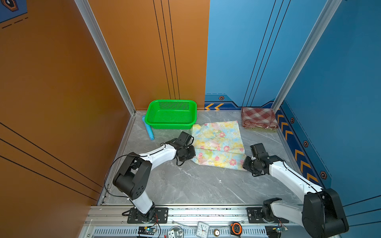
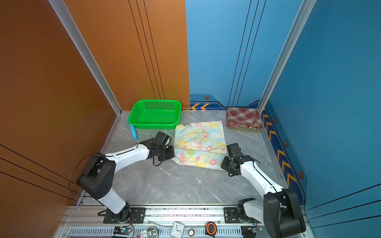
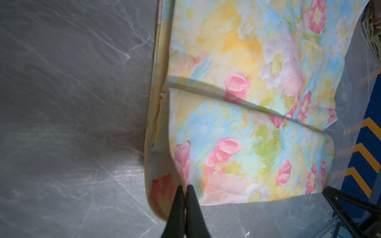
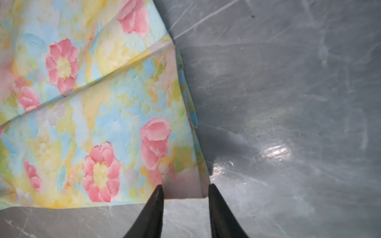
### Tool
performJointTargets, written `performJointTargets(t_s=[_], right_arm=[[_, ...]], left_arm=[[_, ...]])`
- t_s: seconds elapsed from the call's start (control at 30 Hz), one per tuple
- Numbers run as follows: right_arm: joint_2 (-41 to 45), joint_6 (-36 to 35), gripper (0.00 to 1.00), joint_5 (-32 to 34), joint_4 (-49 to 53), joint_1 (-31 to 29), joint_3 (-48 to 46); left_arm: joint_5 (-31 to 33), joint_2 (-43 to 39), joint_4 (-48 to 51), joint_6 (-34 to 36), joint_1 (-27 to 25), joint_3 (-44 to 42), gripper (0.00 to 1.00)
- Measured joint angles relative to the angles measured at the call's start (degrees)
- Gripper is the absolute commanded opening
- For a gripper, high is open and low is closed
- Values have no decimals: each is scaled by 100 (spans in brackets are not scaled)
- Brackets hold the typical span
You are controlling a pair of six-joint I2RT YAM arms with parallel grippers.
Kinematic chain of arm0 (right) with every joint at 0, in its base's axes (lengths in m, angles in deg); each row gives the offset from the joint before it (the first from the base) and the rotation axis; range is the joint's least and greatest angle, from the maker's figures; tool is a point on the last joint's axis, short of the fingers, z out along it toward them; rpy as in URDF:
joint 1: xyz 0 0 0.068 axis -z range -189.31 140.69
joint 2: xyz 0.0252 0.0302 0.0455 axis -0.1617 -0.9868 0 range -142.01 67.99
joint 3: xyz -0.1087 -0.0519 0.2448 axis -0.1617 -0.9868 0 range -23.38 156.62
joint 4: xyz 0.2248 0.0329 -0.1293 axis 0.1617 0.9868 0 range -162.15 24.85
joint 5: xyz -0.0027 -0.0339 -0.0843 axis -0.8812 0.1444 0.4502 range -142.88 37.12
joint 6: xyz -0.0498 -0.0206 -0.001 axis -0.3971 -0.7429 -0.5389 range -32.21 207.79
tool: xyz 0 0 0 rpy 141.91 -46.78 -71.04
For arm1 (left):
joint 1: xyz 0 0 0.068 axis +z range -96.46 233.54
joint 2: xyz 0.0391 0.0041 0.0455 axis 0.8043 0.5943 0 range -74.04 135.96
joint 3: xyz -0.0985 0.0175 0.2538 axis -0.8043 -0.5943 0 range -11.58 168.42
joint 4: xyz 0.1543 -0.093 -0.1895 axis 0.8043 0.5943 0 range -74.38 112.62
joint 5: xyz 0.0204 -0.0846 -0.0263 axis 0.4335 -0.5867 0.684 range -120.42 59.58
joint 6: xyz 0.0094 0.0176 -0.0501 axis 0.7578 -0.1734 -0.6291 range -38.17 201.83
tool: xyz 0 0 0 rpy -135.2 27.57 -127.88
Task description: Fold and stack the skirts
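The floral skirt (image 1: 218, 142) (image 2: 201, 142) lies on the grey table, its near part doubled over along a crease. My left gripper (image 3: 185, 188) is shut on its near left corner, which is lifted and curls over. My right gripper (image 4: 185, 191) is open at the near right corner (image 4: 183, 185); that corner sits between the two fingertips. In both top views the wrists hide the jaws. The plaid skirt (image 1: 258, 117) (image 2: 243, 117) rests folded in the back right corner. It lies on an olive skirt (image 1: 258, 129) of which only an edge shows.
A green mesh basket (image 1: 169, 124) (image 2: 153, 124) stands at the back left, touching the floral skirt's far corner. A blue tube (image 1: 148, 128) lies beside it. Walls close in the table at left, back and right. Small items, a clock among them, lie on the front rail.
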Motion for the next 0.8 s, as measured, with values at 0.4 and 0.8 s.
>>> performJointTargets(t_s=[0.4,0.8], right_arm=[[79,26,0,22,-186,4,11],[1384,-546,0,616,1150,232,2446]], left_arm=[[83,-267,116,2,-9,-9,0],[520,-1263,1353,439,-339,1786,0]])
